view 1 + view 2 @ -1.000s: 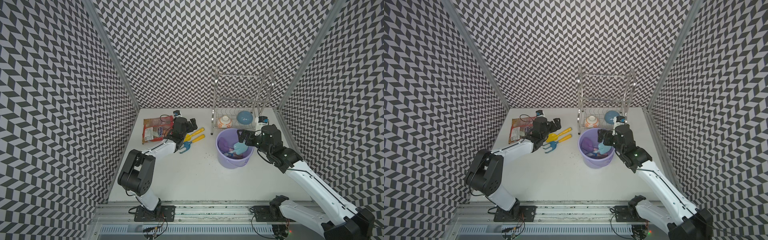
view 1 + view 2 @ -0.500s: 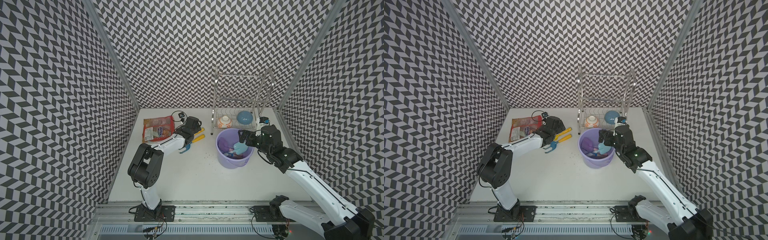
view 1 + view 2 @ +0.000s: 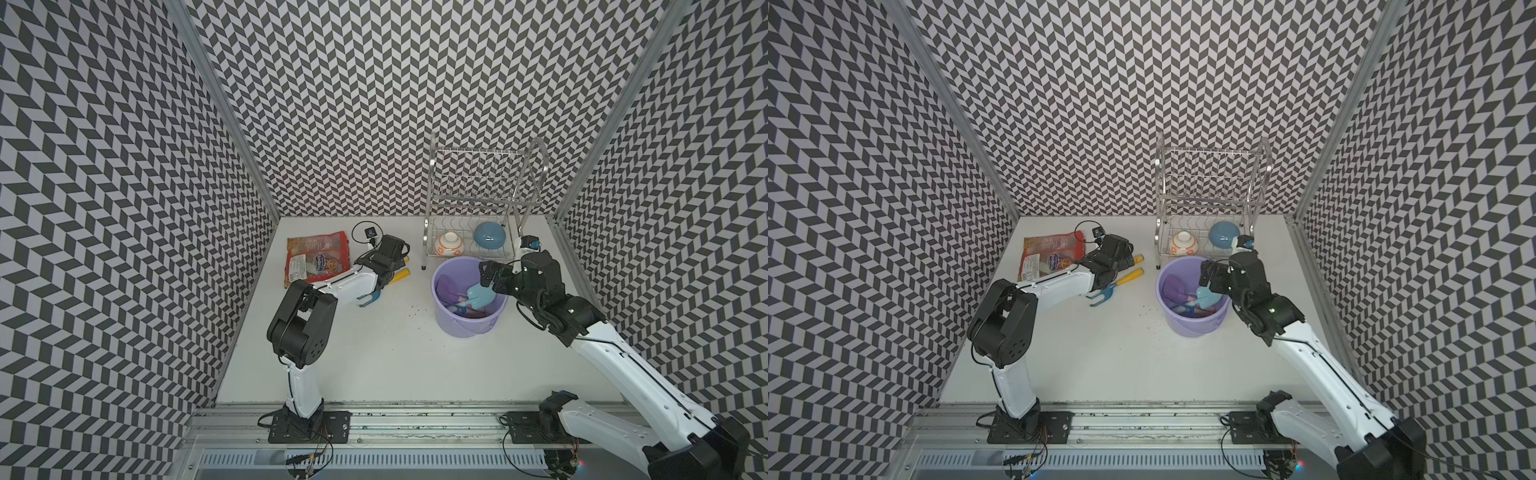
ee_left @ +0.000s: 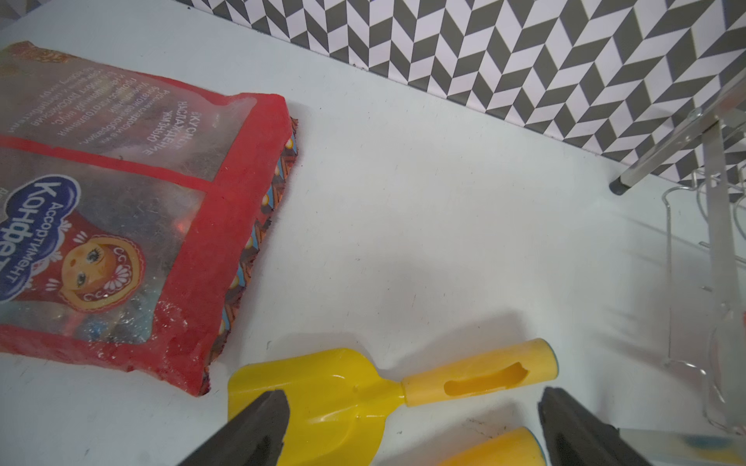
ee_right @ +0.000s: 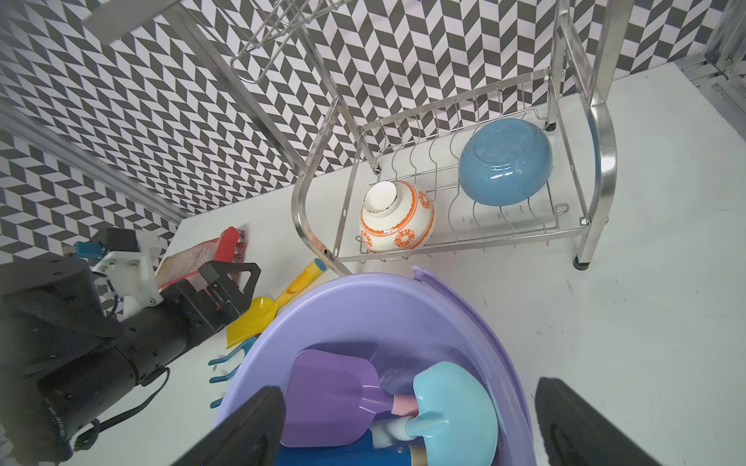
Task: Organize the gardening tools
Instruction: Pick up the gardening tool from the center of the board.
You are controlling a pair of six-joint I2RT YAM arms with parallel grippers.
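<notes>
The yellow scoop [image 4: 335, 395] is lying on the table [image 4: 424, 201] beside the fork [image 3: 1104, 294], with the left gripper [image 4: 411, 405] hovering over it, jaws spread wide, grasping nothing. The purple scoop [image 5: 331, 391], light blue spade [image 5: 456, 399] and dark blue trowel [image 5: 343, 454] are sitting in the bucket [image 5: 464, 298] under the right gripper [image 5: 409, 403], also spread wide. The red bag [image 4: 234, 226] nearby is showing "Ассортимент Конфет".

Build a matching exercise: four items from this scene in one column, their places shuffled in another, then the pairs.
1. yellow scoop
2. purple scoop
3. blue bowl
4. red snack bag

A. in the dish rack
B. on the table, nearest the side wall
C. inside the lavender bucket
D. on the table, below the open left end effector

Pairs: 1-D, 2-C, 3-A, 4-B.
</notes>
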